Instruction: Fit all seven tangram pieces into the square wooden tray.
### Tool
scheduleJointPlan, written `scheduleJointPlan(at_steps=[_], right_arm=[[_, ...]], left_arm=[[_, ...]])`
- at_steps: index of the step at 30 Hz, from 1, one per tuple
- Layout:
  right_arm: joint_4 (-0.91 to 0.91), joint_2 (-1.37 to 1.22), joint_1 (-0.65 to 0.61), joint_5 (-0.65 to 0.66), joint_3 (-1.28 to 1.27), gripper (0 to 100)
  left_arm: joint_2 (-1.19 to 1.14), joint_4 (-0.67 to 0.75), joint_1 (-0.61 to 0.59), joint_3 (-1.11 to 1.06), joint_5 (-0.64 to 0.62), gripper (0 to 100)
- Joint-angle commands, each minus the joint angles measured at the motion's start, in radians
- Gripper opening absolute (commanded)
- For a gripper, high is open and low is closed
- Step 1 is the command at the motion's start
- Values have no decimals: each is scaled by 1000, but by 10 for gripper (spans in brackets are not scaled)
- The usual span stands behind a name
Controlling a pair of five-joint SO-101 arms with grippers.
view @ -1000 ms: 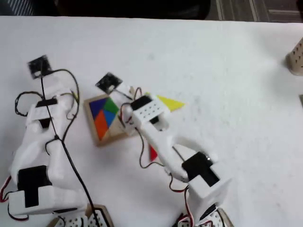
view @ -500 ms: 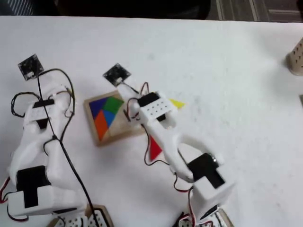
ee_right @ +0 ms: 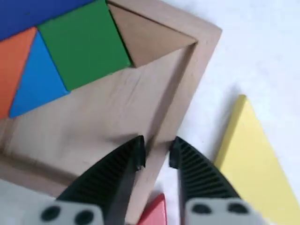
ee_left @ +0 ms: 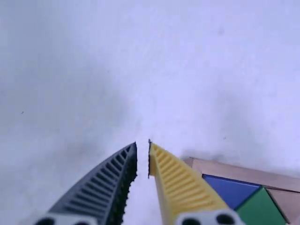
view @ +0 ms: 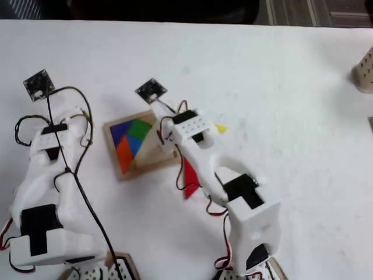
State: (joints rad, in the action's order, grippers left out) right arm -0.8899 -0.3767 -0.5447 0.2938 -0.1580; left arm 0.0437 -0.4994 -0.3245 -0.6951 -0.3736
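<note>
In the right wrist view the right fingers (ee_right: 124, 171) are seen narrowly parted, holding nothing. The wall of the tray (ee_right: 201, 61) shows between their tips, and whether it is touched cannot be told. Ahead of these fingers five pieces are counted inside the tray: a dark blue piece (ee_right: 42, 11), an orange triangle (ee_right: 16, 61), a light blue triangle (ee_right: 40, 77), a green square (ee_right: 82, 42) and a tan triangle (ee_right: 147, 37). The tray floor nearest the fingers is bare wood. Two pieces are seen outside the tray. A yellow triangle (ee_right: 248, 159) lies just beside the outer finger, and a red piece (ee_right: 152, 213) lies below the fingers, by the tray wall.

In the high view both outside pieces are largely covered by the right arm (view: 204, 163), so that a yellow tip and a red strip are shown on the desk (view: 280, 87).

In the left wrist view the left fingers (ee_left: 178, 183), one grey and one yellow, are nearly together with a thin slit between them. Nothing is held, and a tray corner sits beside the yellow finger.

Two small black squares (view: 37, 84) are seen ahead of the arms, and a tan object (view: 364, 73) at the desk's edge.
</note>
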Motion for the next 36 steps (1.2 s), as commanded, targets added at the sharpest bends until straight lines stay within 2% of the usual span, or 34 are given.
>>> scheduleJointPlan(at_steps=[1,5,10,17,27,29,34,36], right_arm=[[-140,4,8,3,28,19],[-232,21,53,3,-14,18],[-182,168,73,31,-213,18],[-65,437,182,-109,-493,22],[-111,550,249,-124,-555,22],[-122,567,255,-124,-555,53],[-137,572,248,-121,-559,252],[-137,572,245,-80,-562,279]], left_arm=[[47,32,-7,6,-9,82],[47,34,-5,6,-9,82],[47,34,-5,6,-9,82],[47,34,-1,5,-9,82],[47,32,4,3,-9,82],[47,31,4,3,-9,82],[47,31,4,3,-9,82],[47,31,4,3,-9,82]])
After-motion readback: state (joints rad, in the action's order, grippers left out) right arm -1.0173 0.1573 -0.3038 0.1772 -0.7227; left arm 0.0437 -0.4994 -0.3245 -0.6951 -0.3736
